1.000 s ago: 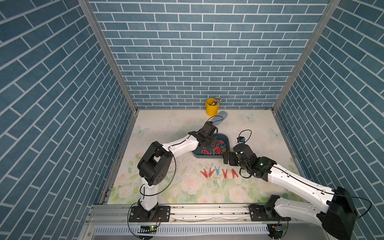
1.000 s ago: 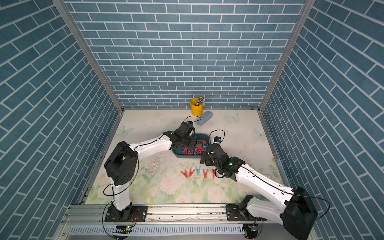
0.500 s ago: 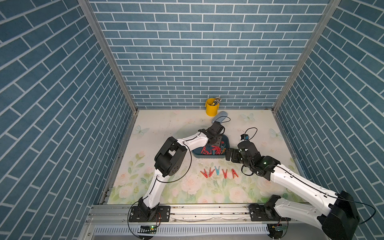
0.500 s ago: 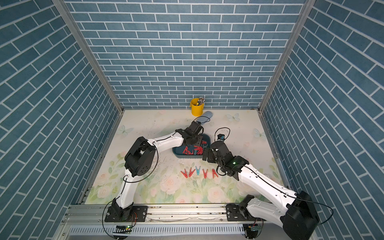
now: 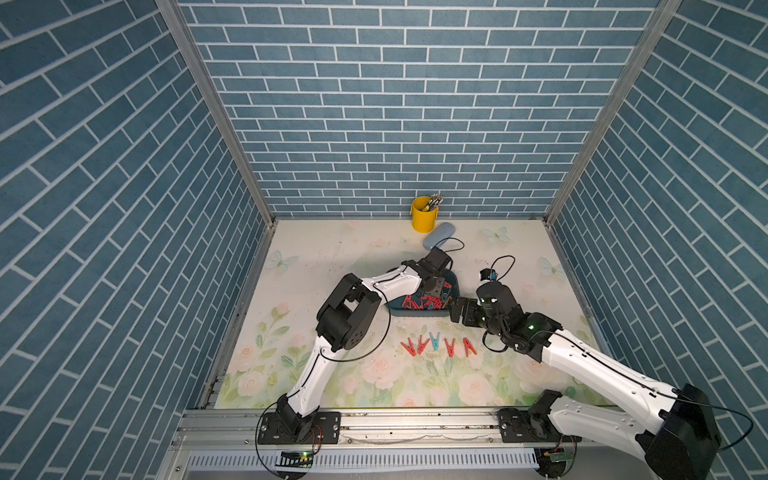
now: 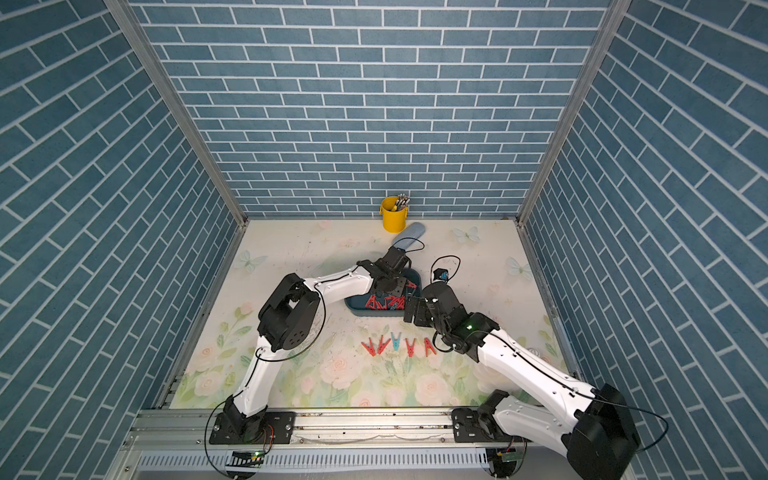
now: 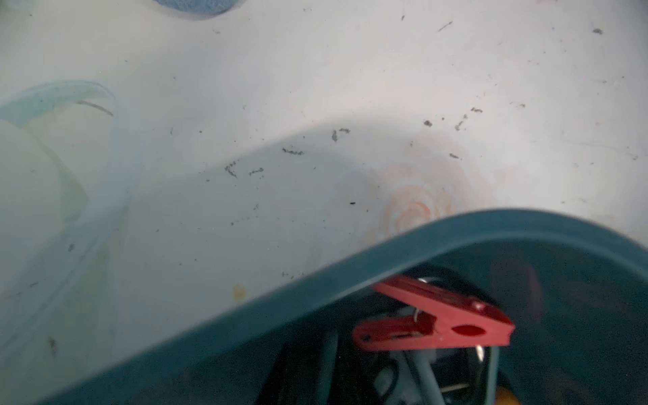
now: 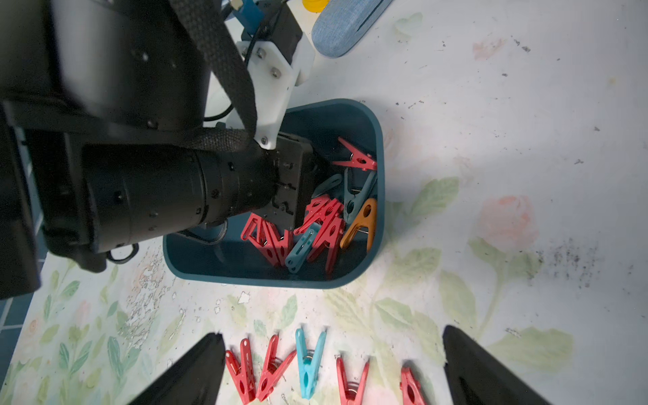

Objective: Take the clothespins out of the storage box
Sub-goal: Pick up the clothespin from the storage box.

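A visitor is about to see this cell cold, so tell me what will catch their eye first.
First, the neat row of five clothespins, four red and one light blue, on the floral mat in front of the storage box. Next, the tangle of mostly red clips inside that box, where the left arm reaches in. The yellow bucket at the back wall stands out against the blue brick.

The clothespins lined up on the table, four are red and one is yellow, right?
No, the odd clothespin is light blue, not yellow. The right wrist view shows it mid-row on the table, with four red clothespins beside it.
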Tool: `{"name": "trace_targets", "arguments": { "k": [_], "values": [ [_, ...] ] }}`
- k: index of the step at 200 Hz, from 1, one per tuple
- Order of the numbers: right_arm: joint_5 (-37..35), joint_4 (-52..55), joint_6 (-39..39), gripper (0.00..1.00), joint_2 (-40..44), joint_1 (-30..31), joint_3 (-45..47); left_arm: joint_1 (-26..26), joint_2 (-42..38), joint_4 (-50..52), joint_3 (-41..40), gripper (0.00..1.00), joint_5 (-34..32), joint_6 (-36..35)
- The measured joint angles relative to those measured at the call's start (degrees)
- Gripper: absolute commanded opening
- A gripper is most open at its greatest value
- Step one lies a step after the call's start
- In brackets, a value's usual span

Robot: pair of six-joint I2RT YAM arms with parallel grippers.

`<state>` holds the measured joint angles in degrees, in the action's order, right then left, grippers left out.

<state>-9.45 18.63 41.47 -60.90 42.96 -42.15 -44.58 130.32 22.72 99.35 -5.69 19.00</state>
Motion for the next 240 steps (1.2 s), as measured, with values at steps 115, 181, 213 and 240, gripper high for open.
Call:
{"name": "trace_targets", "arguments": {
  "k": [115,181,213,240],
  "values": [
    [7.37,-4.72,-6.54,0.99,1.86,-2.58,3.17,-0.87,-8.63,3.58,-6.58,0.02,-4.11,7.52],
    [11.47,-9.01,-10.21,0.99,-0.33,-2.89,3.28,-1.11,-25.68,3.65,-19.02,0.03,-4.07,15.58],
    [12.55,-10.58,-11.63,0.99,-1.16,-2.91,3.28,-1.36,-31.91,3.78,-25.97,0.03,-3.93,19.89],
    [13.2,-11.54,-12.55,0.99,-2.36,-2.97,3.28,-1.44,-37.53,4.04,-32.04,0.03,-3.69,23.52]
  ]
}}
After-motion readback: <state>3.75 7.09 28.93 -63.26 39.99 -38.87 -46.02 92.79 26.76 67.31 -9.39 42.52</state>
